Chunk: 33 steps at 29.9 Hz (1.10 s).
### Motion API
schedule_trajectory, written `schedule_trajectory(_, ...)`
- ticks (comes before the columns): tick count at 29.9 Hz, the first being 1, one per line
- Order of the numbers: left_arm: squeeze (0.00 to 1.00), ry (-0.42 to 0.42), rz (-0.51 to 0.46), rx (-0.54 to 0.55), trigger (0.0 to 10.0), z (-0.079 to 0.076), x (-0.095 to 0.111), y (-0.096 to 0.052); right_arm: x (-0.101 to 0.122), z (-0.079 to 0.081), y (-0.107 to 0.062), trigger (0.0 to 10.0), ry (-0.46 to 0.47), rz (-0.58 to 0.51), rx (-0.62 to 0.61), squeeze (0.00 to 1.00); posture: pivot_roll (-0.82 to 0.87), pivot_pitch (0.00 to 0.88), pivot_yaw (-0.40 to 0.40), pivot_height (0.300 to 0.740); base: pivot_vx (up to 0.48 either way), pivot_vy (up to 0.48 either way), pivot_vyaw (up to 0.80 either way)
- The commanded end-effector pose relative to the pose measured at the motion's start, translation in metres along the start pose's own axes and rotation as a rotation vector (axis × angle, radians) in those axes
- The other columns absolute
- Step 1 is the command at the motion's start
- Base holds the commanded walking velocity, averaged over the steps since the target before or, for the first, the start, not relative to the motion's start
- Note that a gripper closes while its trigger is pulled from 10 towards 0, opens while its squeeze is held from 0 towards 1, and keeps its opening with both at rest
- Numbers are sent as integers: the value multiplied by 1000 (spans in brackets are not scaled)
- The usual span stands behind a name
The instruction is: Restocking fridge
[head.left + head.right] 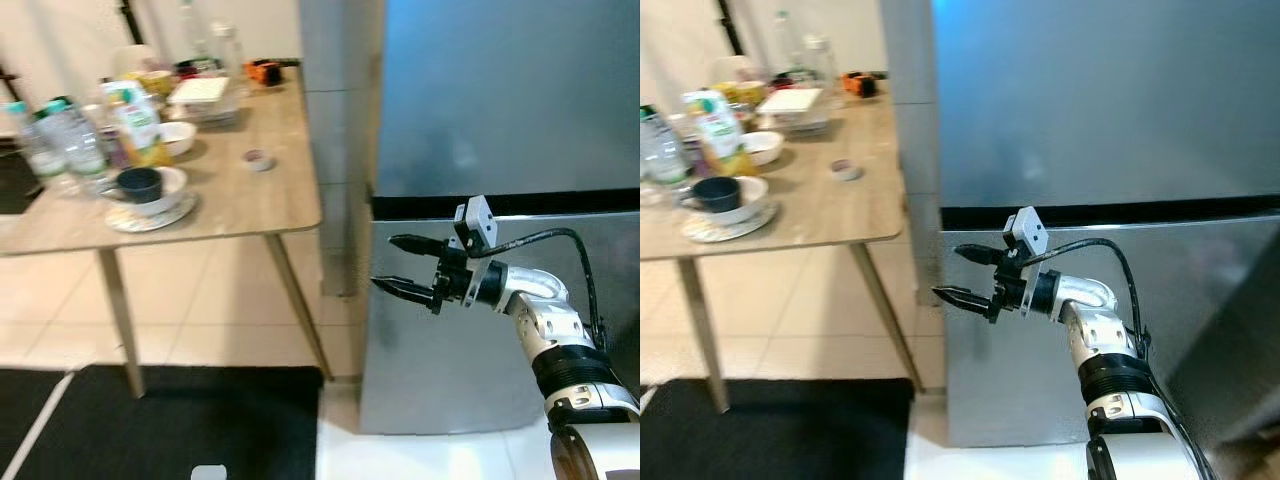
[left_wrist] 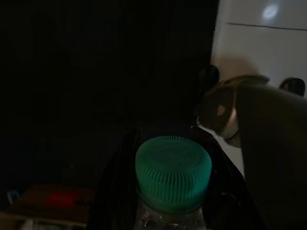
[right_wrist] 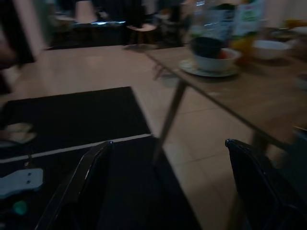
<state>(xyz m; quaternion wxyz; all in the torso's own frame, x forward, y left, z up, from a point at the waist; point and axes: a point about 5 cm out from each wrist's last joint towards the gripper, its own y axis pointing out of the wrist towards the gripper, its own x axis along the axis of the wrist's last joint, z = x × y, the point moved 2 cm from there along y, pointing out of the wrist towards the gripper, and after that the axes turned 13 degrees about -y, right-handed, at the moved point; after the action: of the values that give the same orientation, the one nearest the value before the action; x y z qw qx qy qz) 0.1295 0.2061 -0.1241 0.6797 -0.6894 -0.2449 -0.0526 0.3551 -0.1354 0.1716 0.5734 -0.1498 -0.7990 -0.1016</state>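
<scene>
So the right pincer (image 1: pixel 401 265) is up in front of the silver fridge (image 1: pixel 500 120), fingers spread wide with nothing between them, pointing toward the fridge's left edge, right about where the dark seam between the upper and lower doors runs. Both fridge doors look closed.

The left pincer (image 2: pixel 168 191) is down in the dark, but its wrist view clearly shows it clamped around a clear bottle with a green cap (image 2: pixel 173 170), one black finger on each side of the neck. So the thing getting stocked is in the left pincer, not yet anywhere near a shelf.

Off to the left there's a wooden surface (image 1: pixel 250 205) with a bunch of stuff on it: a few water bottles (image 1: pixel 60 140) at the left end, a juice carton (image 1: pixel 138 122), a dark cup (image 1: pixel 140 183) sitting in a bowl on a plate, a white bowl (image 1: pixel 178 136) and a white box (image 1: pixel 203 92) farther back. A black rug (image 1: pixel 170 420) lies on the tiled floor under its near legs.
</scene>
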Motion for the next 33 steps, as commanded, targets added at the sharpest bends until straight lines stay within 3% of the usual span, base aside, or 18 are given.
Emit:
schedule_trajectory(1, 0, -9, 10, 5, 10000, 0, -2, 0, 1, 2, -2, 10000, -11, 9, 27, 0, -106, 0, 15, 740, 0, 0, 769)
schedule_trajectory(8, 0, -10, 17, 23, 10000, 16, -5, -3, 7, -5, -4, 10000, -35, 21, 8, 0, -104, 0, 12, 740, 0, 0, 741)
schedule_trajectory(20, 0, -2, 19, 16, 10000, 14, -7, -3, 31, -10, -2, 10000, -105, -38, 21, 0, -106, 0, 8, 740, 0, 0, 55)
schedule_trajectory(26, 0, 21, 29, -7, 10000, 1, -8, -1, 33, -16, -4, 10000, -170, 18, 0, 0, -106, 0, 8, 740, 0, -226, 0)
schedule_trajectory(33, 0, 0, 19, -12, 10000, -10, -4, 1, 17, -24, -6, 10000, -252, 195, -44, 0, -111, 0, 5, 740, 0, 0, 0)
